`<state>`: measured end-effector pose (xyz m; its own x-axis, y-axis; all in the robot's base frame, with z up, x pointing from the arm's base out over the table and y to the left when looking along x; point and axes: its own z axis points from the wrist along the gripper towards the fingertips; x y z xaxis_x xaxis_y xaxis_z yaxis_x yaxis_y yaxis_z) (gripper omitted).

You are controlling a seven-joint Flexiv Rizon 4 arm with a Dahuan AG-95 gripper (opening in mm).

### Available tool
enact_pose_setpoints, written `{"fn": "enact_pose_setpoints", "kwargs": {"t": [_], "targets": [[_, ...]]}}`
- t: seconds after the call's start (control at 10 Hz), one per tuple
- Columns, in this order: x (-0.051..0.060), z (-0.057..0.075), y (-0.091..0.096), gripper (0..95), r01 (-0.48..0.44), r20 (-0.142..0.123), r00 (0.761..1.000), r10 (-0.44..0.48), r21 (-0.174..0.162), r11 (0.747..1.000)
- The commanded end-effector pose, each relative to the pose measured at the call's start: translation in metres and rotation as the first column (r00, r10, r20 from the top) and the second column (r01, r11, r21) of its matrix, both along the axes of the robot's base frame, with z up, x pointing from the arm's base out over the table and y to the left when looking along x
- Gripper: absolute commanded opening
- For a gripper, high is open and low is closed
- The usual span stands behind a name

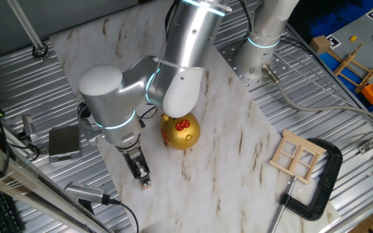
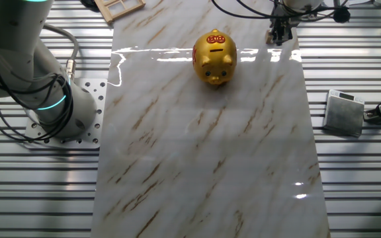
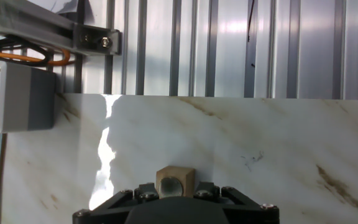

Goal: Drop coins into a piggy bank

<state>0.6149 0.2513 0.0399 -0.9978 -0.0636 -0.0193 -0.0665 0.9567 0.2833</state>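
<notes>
Hand view: a small tan, wooden-looking block is seen squarish and end-on, seated directly above the black gripper body at the bottom edge. The fingertips themselves are not shown clearly here.
Block: it appears pinched at the finger ends, low over the marble-patterned board; whether it touches the board cannot be told.
Gripper: in one fixed view the dark fingers are pointed down at the board's near edge — drawn narrow, with the tan block at their tips.
Gripper, other fixed view: it is seen small at the far edge of the board, its detail too fine to be read.
Piggy bank: the shiny gold pig is stood upright on the board, a red patch with gold marks on top. It is set apart from the gripper, to one side of it.
Piggy bank, other fixed view: the pig is faced toward the camera, near the far end of the board.
Surroundings: a black C-clamp and a small wooden frame are laid at one corner of the board — the frame partly on it. A grey box is placed on the ribbed metal table.
</notes>
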Motion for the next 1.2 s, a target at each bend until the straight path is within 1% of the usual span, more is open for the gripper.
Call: {"fn": "enact_pose_setpoints", "kwargs": {"t": [0.1,0.7,1.2], "targets": [[-0.0008,-0.0011,0.0003,38.0,0.000,0.000,1.000,0.000,-0.001,1.000],[0.0010,-0.0057,0.0026,38.0,-0.002,0.000,1.000,0.002,-0.004,1.000],[0.0010,-0.0068,0.0023,38.0,0.000,0.000,1.000,0.000,-0.006,1.000]]}}
